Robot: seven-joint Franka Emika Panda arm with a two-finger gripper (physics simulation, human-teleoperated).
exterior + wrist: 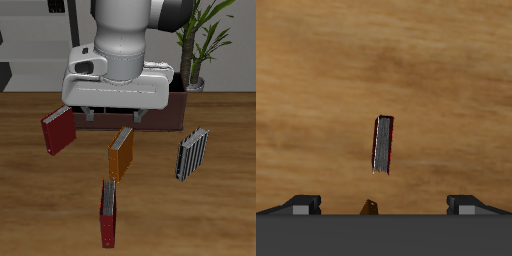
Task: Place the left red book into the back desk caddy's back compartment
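The jaws hung spread and empty over the desk [225,205], not yet aligned with the front red book [108,213], which stood on edge at 6 o'clock from the orange book [121,152], presenting thin covers for pinching, the back desk caddy [178,112] well apart at 12 o'clock

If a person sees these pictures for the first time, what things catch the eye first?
The big white robot arm fills the back of the scene, its hand hanging open over the wooden table. Below it four books stand upright and apart: a dark red one, an orange one, a grey striped one, and a bright red book nearest the front edge.
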